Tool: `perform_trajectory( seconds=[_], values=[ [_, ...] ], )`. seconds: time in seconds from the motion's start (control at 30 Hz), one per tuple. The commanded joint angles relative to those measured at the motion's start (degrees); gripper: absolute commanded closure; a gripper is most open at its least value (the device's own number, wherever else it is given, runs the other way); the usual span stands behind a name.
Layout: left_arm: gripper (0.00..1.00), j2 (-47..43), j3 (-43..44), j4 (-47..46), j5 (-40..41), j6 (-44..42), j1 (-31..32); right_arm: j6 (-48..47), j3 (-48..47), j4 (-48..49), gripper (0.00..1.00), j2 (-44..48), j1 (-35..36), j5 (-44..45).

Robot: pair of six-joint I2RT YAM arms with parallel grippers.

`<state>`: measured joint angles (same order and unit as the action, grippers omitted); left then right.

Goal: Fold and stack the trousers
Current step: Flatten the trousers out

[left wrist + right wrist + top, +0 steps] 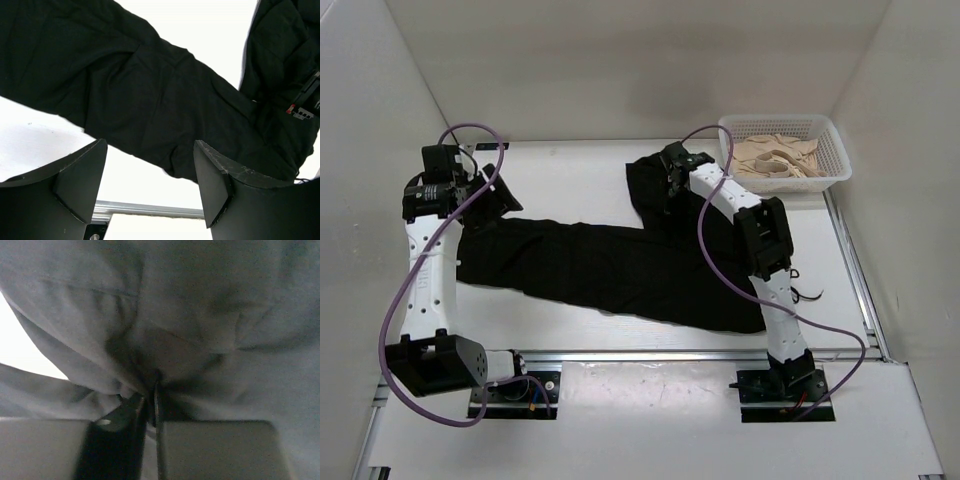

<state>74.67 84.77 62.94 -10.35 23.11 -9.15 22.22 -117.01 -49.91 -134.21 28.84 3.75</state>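
Observation:
The black trousers [610, 265] lie spread across the table, one leg running left, the other folded up toward the back middle. My right gripper [672, 183] is shut on a bunched fold of the trousers [200, 315] at that back part, cloth pinched between its jaws. My left gripper [490, 200] is open and empty, held high above the left end of the trousers [150, 90]; its fingers [215, 180] stand wide apart with bare table between them.
A white mesh basket [830, 165] with beige cloth [775, 155] stands at the back right. White walls enclose the table on three sides. An aluminium rail [650, 352] runs along the near edge by the arm bases.

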Motion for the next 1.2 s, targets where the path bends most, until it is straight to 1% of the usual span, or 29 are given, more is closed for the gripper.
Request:
perform_trajectory(
  seconds=[0.0, 0.03, 0.07, 0.17, 0.2, 0.3, 0.33, 0.37, 0.4, 0.43, 0.47, 0.5, 0.53, 0.57, 0.6, 0.63, 0.67, 0.7, 0.73, 0.77, 0.8, 0.83, 0.87, 0.9, 0.93, 1.0, 1.07, 1.1, 1.17],
  values=[
    [0.19, -1.8, -0.4, -0.1, 0.7, -0.9, 0.3, 2.2, 6.9, 2.6, 1.00, 5.3, 1.0, -0.1],
    [0.19, -1.8, -0.4, -0.1, 0.7, -0.9, 0.3, 2.2, 9.8, 4.3, 1.00, 7.2, 2.1, -0.1],
    [0.19, -1.1, -0.4, -0.1, 0.0, -0.9, 0.3, 2.8, 17.3, 5.8, 1.00, 12.1, 2.7, -0.1],
    [0.19, -0.4, -0.9, -1.3, -1.2, -0.9, 0.9, 5.2, 28.9, 9.6, 1.00, 20.6, 6.7, 2.3],
    [0.19, 0.3, -0.9, -1.9, -1.2, -0.9, 2.3, 6.0, 35.1, 10.1, 1.00, 25.6, 8.0, 4.2],
    [0.19, 3.3, -0.9, -3.0, -1.7, -0.9, 6.0, 10.0, 45.8, 10.1, 1.00, 33.9, 14.3, 6.5],
    [0.19, 4.1, -0.9, -3.6, -1.7, -0.9, 7.2, 11.2, 47.9, 9.1, 1.00, 37.1, 15.3, 8.1],
    [0.19, 5.0, -0.9, -3.6, -1.7, -0.9, 8.6, 13.7, 49.4, 8.4, 0.96, 38.4, 15.9, 9.0],
    [0.19, 6.2, -0.4, -3.6, -1.7, -0.9, 11.7, 14.4, 51.5, 8.4, 0.67, 39.8, 16.4, 9.8],
    [0.18, 8.7, 0.5, -4.2, -0.7, -0.9, 13.3, 14.4, 51.5, 7.6, 0.42, 43.0, 16.4, 10.6],
    [0.18, 10.2, 1.1, -4.2, -0.1, -0.9, 15.0, 15.2, 51.5, 5.9, 0.20, 44.5, 16.4, 12.0],
    [0.18, 11.7, 2.0, -4.2, 0.9, -0.9, 18.2, 15.2, 50.5, 4.7, 0.11, 46.0, 15.0, 15.0],
    [0.18, 14.9, 4.1, -4.2, 2.7, -0.9, 19.6, 15.2, 49.3, 3.3, 0.03, 48.6, 14.1, 16.6],
    [0.18, 16.6, 5.3, -4.2, 3.3, -0.9, 20.7, 15.2, 48.0, 0.5, 0.02, 49.8, 12.8, 18.0],
    [0.18, 18.3, 7.8, -4.2, 4.6, -0.9, 22.9, 15.2, 45.8, -0.4, 0.02, 51.2, 9.8, 19.2],
    [0.18, 21.4, 9.2, -4.2, 5.2, -0.9, 23.8, 15.2, 45.2, -1.3, 0.04, 54.0, 7.7, 19.8],
    [0.18, 23.1, 10.6, -4.2, 6.0, -0.9, 24.6, 15.2, 45.2, -1.3, 0.09, 55.6, 5.4, 19.1],
    [0.18, 24.7, 11.9, -3.5, 6.8, -0.9, 25.4, 14.6, 45.2, -1.3, 0.15, 57.1, 0.1, 18.1],
    [0.18, 26.2, 14.5, -3.5, 8.2, -1.5, 26.5, 13.9, 45.9, -1.3, 0.25, 59.4, -3.1, 16.8],
    [0.18, 29.3, 15.8, -2.9, 8.2, -1.5, 26.5, 13.3, 46.5, -1.3, 0.30, 60.1, -6.4, 14.9],
    [0.18, 31.0, 17.2, -2.4, 9.1, -1.5, 27.3, 13.3, 47.0, -1.3, 0.33, 60.1, -14.0, 12.1],
    [0.18, 32.4, 18.6, -2.4, 9.1, -1.5, 27.3, 12.3, 47.6, -1.3, 0.33, 60.1, -18.0, 4.9],
    [0.18, 35.3, 21.1, -2.4, 9.1, -2.2, 27.9, 11.5, 48.9, -0.8, 0.33, 60.1, -21.5, 1.2],
    [0.17, 36.8, 22.4, -1.9, 9.1, -2.2, 28.4, 11.5, 48.9, -0.8, 0.33, 59.2, -27.2, -2.2],
    [0.15, 38.3, 23.7, -1.9, 9.1, -2.2, 28.4, 11.5, 49.7, -0.3, 0.31, 57.4, -30.0, -5.8],
    [0.14, 42.4, 27.2, -1.9, 9.1, -3.4, 29.0, 12.3, 50.6, 0.3, 0.31, 55.0, -35.5, -14.2],
    [0.12, 44.8, 29.0, -1.3, 9.8, -4.1, 29.6, 14.2, 52.2, 2.1, 0.29, 53.6, -39.5, -17.4],
    [0.11, 46.8, 30.4, -1.3, 9.8, -4.1, 29.6, 14.7, 52.8, 2.7, 0.27, 52.9, -40.7, -19.2],
    [0.11, 48.5, 31.6, -1.3, 9.8, -4.7, 30.1, 16.0, 53.3, 3.6, 0.27, 50.1, -43.2, -23.0]
  ],
)
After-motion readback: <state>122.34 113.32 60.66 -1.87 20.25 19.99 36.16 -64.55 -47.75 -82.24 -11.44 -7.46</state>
